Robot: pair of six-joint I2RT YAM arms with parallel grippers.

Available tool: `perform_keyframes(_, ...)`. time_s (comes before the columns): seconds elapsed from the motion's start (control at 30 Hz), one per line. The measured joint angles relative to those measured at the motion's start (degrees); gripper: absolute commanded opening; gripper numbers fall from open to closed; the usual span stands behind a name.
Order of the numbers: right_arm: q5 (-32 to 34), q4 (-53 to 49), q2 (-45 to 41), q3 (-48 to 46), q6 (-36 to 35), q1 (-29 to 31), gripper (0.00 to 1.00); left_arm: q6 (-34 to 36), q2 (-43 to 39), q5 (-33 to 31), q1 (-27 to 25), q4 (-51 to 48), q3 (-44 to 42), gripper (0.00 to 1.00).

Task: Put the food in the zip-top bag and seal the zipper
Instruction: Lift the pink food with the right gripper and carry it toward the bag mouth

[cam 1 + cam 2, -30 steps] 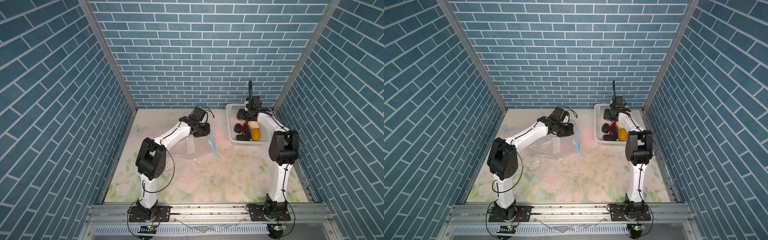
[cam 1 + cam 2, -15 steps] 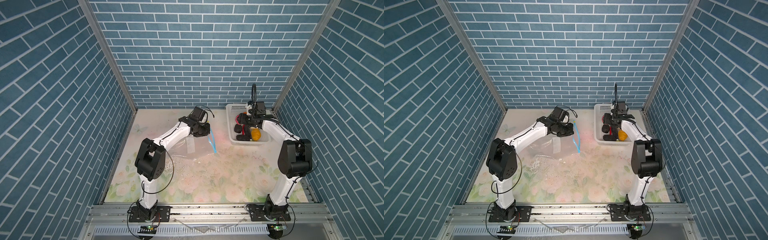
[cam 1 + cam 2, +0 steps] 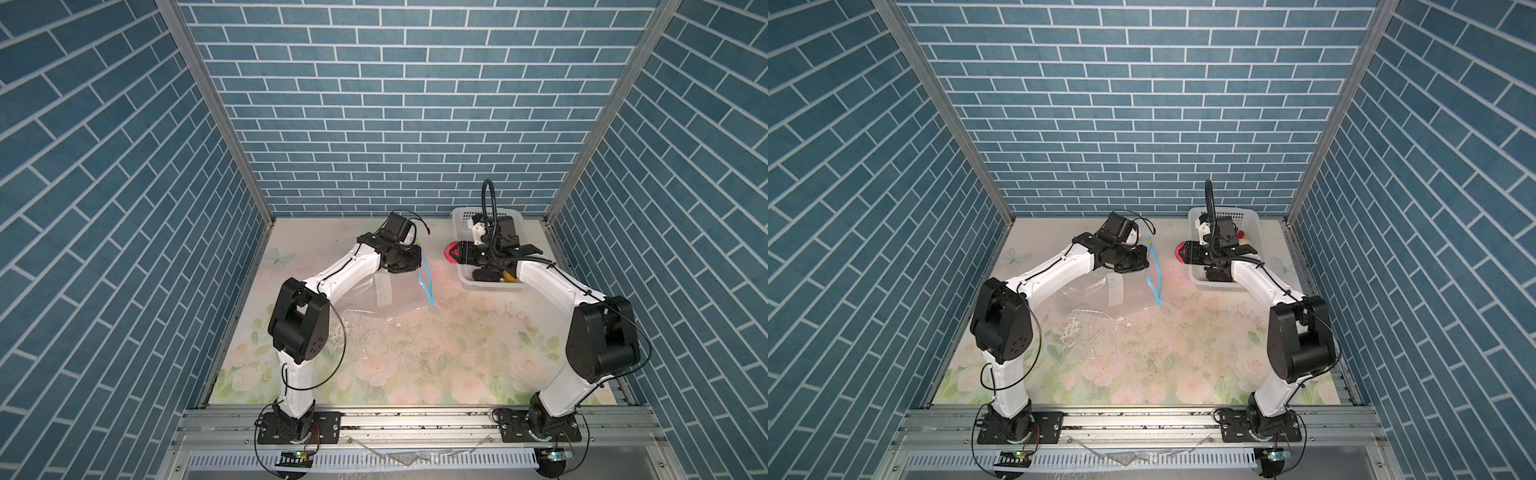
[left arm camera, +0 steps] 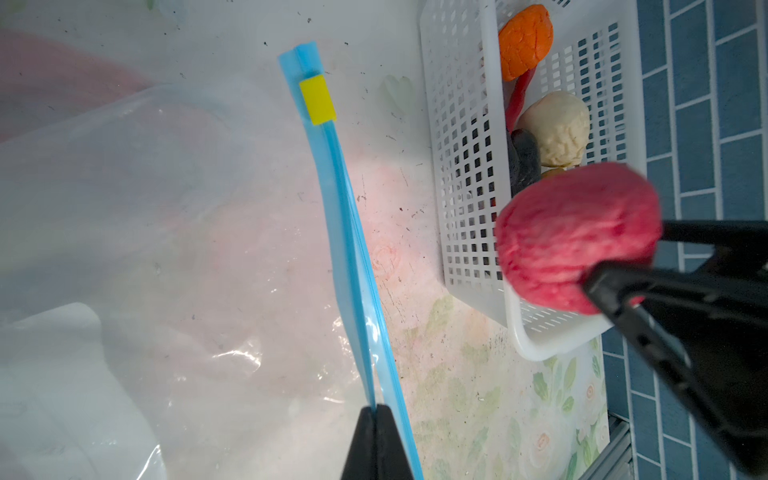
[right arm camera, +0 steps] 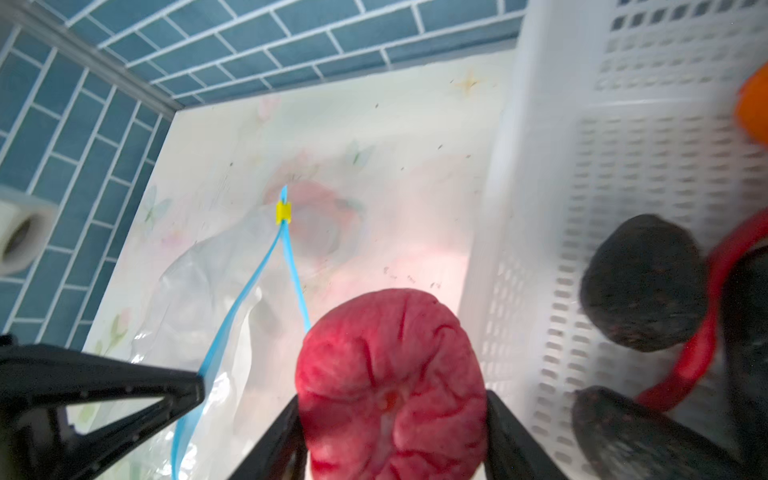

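The clear zip-top bag (image 3: 386, 291) (image 3: 1100, 291) lies on the floral table, left of centre. Its light-blue zipper (image 4: 345, 199) (image 5: 249, 286) stands parted, with the yellow slider (image 4: 317, 101) at the far end. My left gripper (image 4: 376, 409) (image 3: 417, 262) is shut on one lip of the zipper and holds it up. My right gripper (image 5: 390, 411) is shut on a pink food lump (image 5: 390, 374) (image 4: 573, 232) (image 3: 449, 252), held in the air by the basket's left wall, a short way right of the bag's mouth.
The white perforated basket (image 3: 459, 216) (image 4: 461, 124) stands at the back right with orange (image 4: 525, 37), cream (image 4: 555, 126) and black lumps (image 5: 644, 282) and a red chili (image 5: 698, 353) inside. Blue brick walls close in the back and both sides.
My right gripper has risen out of the basket with the pink lump and swung left toward the bag. The left arm and the bag have stayed put.
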Motion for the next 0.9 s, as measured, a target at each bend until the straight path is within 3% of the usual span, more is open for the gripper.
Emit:
perform_keyframes(0.37, -9.70, 7.61, 0.07, -4.48, 5.46, 1.25, 0.60, 0.00, -0.55, 0.00, -0.02, 0.02, -0.09, 0.01)
perform_keyframes(0.9, -13.44, 8.79, 0.26, -4.94, 7.32, 2.58, 0.59, -0.02, -0.55, 0.02, -0.07, 0.04, -0.09, 0.01)
